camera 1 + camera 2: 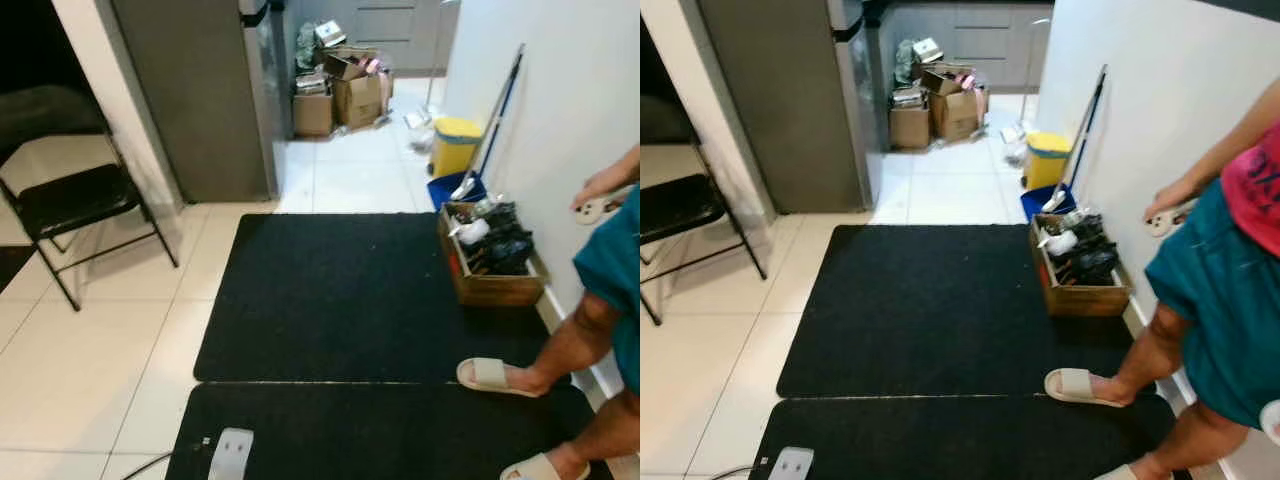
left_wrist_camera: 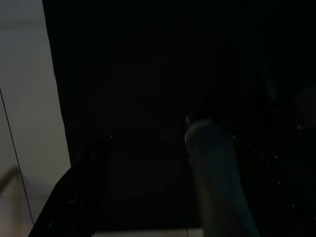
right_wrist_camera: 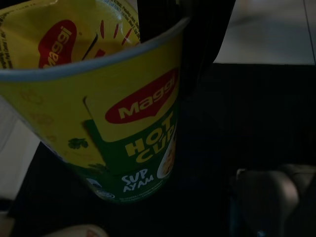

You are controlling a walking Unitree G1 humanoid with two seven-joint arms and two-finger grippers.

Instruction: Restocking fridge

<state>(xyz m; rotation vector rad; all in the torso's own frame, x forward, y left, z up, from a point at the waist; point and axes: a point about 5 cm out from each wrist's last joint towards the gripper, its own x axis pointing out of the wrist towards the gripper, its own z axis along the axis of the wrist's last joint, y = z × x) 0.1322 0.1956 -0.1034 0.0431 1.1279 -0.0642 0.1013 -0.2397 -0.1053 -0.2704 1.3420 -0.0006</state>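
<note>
A yellow and green Maggi Hot Cup noodle cup (image 3: 123, 118) sits upright in my right gripper (image 3: 158, 59), which is shut on it; one black finger (image 3: 197, 39) crosses its rim, the other is hidden behind the cup. Below it lies the black mat. The tall grey fridge (image 1: 200, 100) stands at the far left past the mats, its door closed. My left gripper (image 2: 173, 197) hangs in deep shade over the black mat, next to pale floor tiles.
Two black mats (image 1: 340, 300) cover the floor ahead. A person (image 1: 600, 330) in slippers stands at the right, both feet on the mats. A wooden crate (image 1: 490, 255), yellow bin (image 1: 455, 145) and mop line the right wall. A folding chair (image 1: 70, 205) stands left, cardboard boxes (image 1: 340, 95) behind.
</note>
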